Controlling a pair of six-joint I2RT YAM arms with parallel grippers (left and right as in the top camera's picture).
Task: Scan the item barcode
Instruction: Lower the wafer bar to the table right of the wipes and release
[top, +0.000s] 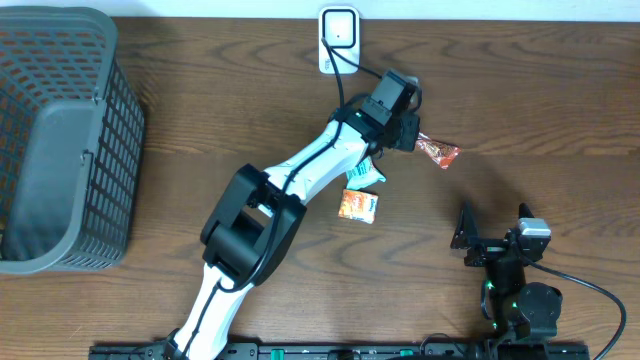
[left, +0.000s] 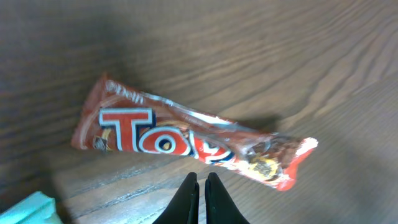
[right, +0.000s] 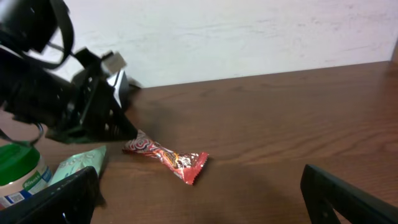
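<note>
Two grippers. Left gripper: shut, tips at near edge of bar, empty. Right gripper: wide open, bar ahead and left on table. Step: reaching. Next: calls for confirmed pinch, then lift toward likely scanner.

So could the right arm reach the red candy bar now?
Probably yes: only bare table lies between the open right fingers and the candy bar, though the left fingers crowd its far end.
</note>
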